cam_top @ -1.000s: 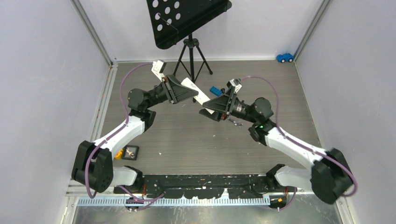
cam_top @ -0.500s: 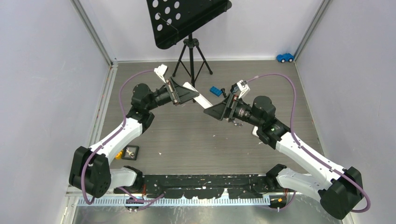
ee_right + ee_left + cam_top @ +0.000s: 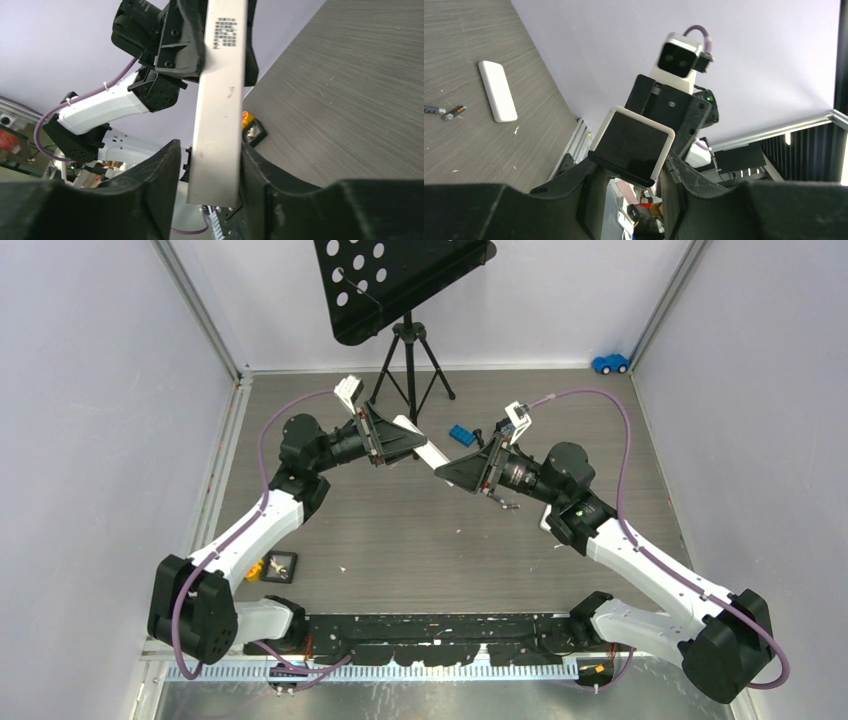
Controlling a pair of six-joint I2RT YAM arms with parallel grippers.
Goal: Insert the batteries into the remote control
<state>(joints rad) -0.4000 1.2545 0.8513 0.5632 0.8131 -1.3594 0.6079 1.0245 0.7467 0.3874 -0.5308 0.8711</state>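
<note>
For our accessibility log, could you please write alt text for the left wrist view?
The left gripper clamps one end of a white-framed, dark-faced remote control, with the right arm's wrist camera beyond it. On the grey table to the left lie a flat white oblong piece and two batteries.

You're in a robotics lab test cell here. Plain lavender wall panels point(image 3: 90, 420) box in a grey wood-grain tabletop point(image 3: 420, 530), and bare aluminium frame posts point(image 3: 200, 310) run up the corners on either side of the black perforated stand point(image 3: 430, 265) on its tripod. Right of that stand, a blue toy car point(image 3: 609, 364) sits in the far corner. Well nearer than the stand, the arm bases point(image 3: 262, 618) are bolted along a black mounting rail point(image 3: 440, 625).
</note>
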